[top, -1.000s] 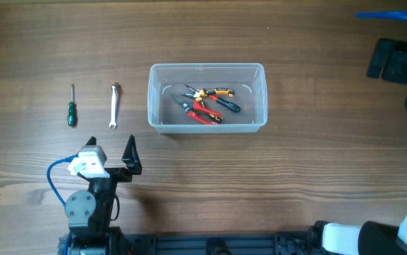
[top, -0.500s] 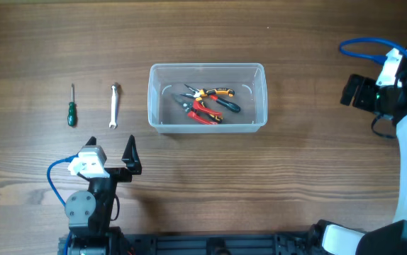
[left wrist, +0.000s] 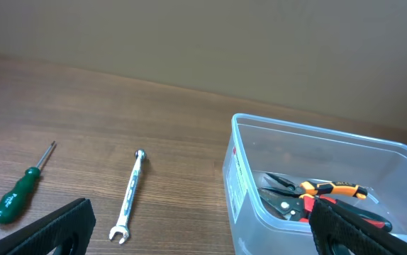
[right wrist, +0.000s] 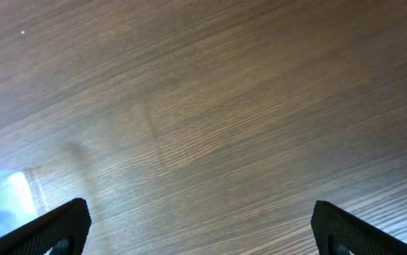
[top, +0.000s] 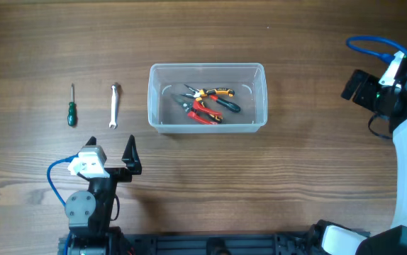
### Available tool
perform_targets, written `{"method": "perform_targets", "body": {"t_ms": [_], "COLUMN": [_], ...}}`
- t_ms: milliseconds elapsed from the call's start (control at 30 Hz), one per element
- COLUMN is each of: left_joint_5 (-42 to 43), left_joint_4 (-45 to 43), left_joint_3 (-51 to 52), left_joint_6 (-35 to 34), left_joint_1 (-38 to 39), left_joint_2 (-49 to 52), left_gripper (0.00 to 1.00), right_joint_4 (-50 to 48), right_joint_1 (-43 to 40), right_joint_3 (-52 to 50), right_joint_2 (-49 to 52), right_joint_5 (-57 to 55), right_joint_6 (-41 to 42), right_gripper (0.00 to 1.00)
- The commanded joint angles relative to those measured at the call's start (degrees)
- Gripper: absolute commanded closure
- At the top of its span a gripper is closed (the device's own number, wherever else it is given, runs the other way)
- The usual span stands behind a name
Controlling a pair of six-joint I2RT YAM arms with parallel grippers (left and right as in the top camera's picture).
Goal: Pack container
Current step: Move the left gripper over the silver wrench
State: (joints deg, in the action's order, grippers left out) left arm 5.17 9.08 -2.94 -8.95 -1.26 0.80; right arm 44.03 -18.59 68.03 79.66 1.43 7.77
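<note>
Three bright-handled pliers, I think, lie in the clear rectangular plastic container, ahead-right of your wide-open, empty left gripper. Straight ahead of it wait a silver wrench and green-handled screwdriver. Your right gripper, also agape, has swung inward; two tools remain to pack.

No text, brand or number can be read in any view. The handle of the green screwdriver carries a pale printed mark, too small to make out. A label with tiny print runs down the near end wall of the container, but its print is illegible.
</note>
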Motion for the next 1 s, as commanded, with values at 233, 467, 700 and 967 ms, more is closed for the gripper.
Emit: {"method": "perform_targets", "body": {"t_ms": [233,467,700,967], "left_joint_5": [-0.1,2.1,-5.0,-3.0], "left_joint_4": [0.0,-1.3,5.5,21.5], "left_joint_3": [0.4,0.3,-9.6,-34.1], "left_joint_6": [-0.7,-0.8,-0.5,6.0], "left_joint_1": [-0.4,-0.4,-1.8,-4.4], "left_joint_2": [-0.4,-0.4,0.3,20.1], "left_gripper": [0.00,0.00,0.00,0.00], "right_joint_4": [-0.3,-0.3,-0.3,-0.3], "right_joint_1": [0.0,0.0,0.0,0.0], "right_joint_3": [-0.1,-0.1,-0.1,-0.1], "right_joint_2": [-0.3,-0.3,-0.3,-0.3], "right_joint_5": [-1.9,-1.9,-1.9,-1.9], "right_joint_6": [1.2,1.2,1.2,1.2], "right_gripper": [0.00,0.00,0.00,0.00]}}
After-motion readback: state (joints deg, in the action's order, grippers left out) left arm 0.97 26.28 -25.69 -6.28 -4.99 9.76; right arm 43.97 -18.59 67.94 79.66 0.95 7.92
